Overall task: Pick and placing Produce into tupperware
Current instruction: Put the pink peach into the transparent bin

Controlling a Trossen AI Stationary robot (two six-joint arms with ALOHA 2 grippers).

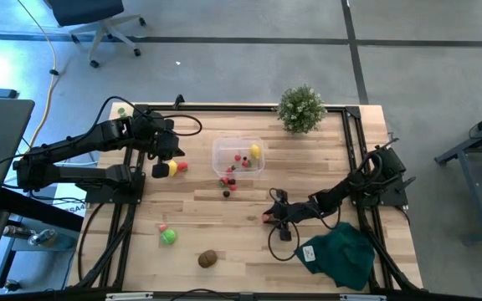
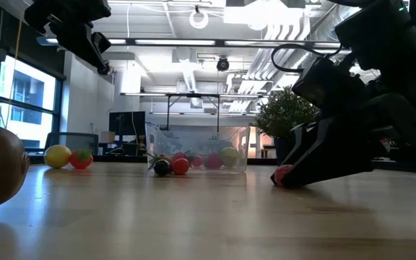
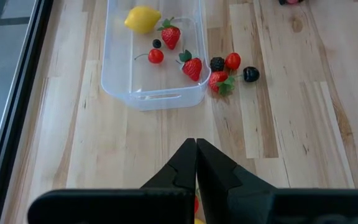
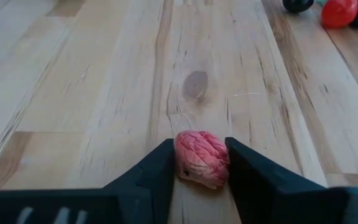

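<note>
Seen from above: pale, plank-grained wooden counter [image 1: 224, 242] inside a black metal frame. Near the far middle, a clear, shallow plastic tupperware [image 1: 222, 155], rectangular with rounded corners, holding a smooth yellow lemon [image 3: 142, 18], two glossy red strawberries [image 3: 192, 67] with green leafy caps, a small round red berry [image 3: 156, 56] and a tiny dark berry [image 3: 157, 43]. Just beside the tub's near edge, on bare wood, a loose cluster: another strawberry [image 3: 219, 81], a bumpy blackberry [image 3: 217, 63], a red cherry tomato [image 3: 232, 60] and a second dark berry [image 3: 250, 74]. Right claw [image 4: 199, 163] lowered to the counter toward the near right, its two dark angular fingers [image 4: 157, 171] closed against the sides of a wrinkled, knobbly pink raspberry [image 4: 201, 158], which rested on the wood. Left claw [image 3: 196, 163] held raised at the left of the tub, its two dark wedge-shaped fingers pressed together with nothing between them. Below it on the counter, a second yellow lemon [image 2: 58, 156] touching a small red fruit [image 2: 81, 159]. Toward the near left, a smooth green ball [image 1: 168, 237] next to a tiny pink piece, and a fuzzy brown kiwi-shaped oval [image 1: 207, 258]. At the far right corner, a bushy green potted plant [image 1: 300, 108]; at the near right, a crumpled dark green cloth [image 1: 340, 255].
</note>
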